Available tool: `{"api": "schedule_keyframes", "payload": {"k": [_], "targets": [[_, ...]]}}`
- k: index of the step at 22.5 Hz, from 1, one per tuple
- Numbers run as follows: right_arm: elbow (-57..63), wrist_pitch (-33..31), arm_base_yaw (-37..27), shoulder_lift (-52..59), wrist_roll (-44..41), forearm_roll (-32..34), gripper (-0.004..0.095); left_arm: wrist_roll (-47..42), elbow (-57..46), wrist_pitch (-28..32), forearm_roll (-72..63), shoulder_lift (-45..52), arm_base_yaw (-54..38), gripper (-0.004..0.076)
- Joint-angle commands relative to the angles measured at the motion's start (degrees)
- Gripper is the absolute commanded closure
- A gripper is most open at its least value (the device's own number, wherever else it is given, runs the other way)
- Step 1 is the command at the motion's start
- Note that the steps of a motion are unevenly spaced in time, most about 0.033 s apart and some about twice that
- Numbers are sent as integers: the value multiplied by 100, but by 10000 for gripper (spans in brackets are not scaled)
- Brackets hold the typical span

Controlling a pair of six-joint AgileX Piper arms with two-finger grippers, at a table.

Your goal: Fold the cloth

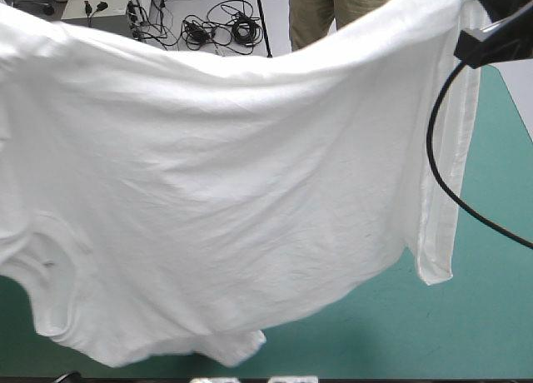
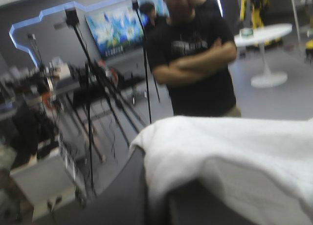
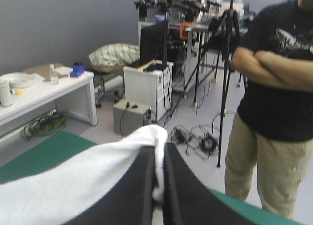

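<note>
Both arms are raised, and I hold the T-shirt (image 1: 233, 191) between them, spread like a curtain above the tabletop (image 1: 491, 258). In the high view it covers most of the scene, with the top edge sagging in the middle. The teal-green cover shows only along the near edge and at the right.

The right gripper (image 3: 160, 186) is clamped on the cloth. Its black fingers are almost together, with a white fold pinched in the narrow gap and the rest falling away to the left. The left gripper (image 2: 156, 195) is also closed on the T-shirt. A strip of cloth runs down between its dark fingers and more is draped over one of them, though this view is blurred.

The neckline (image 1: 50, 266) hangs low at the left, with a small grey mark by it that is too small to read. A stitched edge (image 1: 441, 191) hangs down at the right.
</note>
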State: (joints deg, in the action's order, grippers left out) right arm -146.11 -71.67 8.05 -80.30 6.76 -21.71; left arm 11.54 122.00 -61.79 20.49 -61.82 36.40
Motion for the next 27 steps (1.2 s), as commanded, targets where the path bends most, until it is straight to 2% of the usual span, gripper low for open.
{"api": "schedule_keyframes", "payload": {"k": [1, 3, 5, 9, 10, 11, 12, 14, 16, 19, 23, 27], "targets": [[960, 13, 1, 283, -74, 32, 925, -668, -1010, -133, 761, 86, 114, 733], [1670, 13, 1, 422, -53, 32, 925, -1154, -1718, -312, 1230, 86, 114, 733], [2533, 54, 1, 517, 37, 32, 925, -1579, -2382, -191, 1468, 86, 114, 732], [4032, 643, 1, 519, 134, 68, 925, -2674, -3752, 752, 1648, -124, -63, 729], [4804, 1184, 1, 429, 160, 71, 925, -2803, -4096, 1174, 1248, -399, -418, 729], [5037, 1399, 1, 364, 197, 71, 925, -2691, -4193, 1352, 910, -590, -681, 729], [5473, 1883, 1, 183, 191, 79, 925, -2311, -4218, 1624, 23, -985, -1263, 729], [5713, 2333, 1, -222, 191, 106, 925, -1398, -4058, 2141, -1380, -1605, -2004, 729], [5713, 2760, 1, -745, 191, 117, 925, -851, -3808, 2497, -2286, -2312, -2472, 729], [5594, 3578, 1, -1569, 191, 107, 925, -773, -3194, 2793, -2345, -3282, -2681, 730], [5029, 3639, -9, -2567, 146, 118, 925, -796, -2606, 2989, -2380, -4302, -2682, 733], [4594, 3483, -9, -3091, -39, 196, 925, -960, -2568, 2955, -2380, -4754, -2682, 733]]}}
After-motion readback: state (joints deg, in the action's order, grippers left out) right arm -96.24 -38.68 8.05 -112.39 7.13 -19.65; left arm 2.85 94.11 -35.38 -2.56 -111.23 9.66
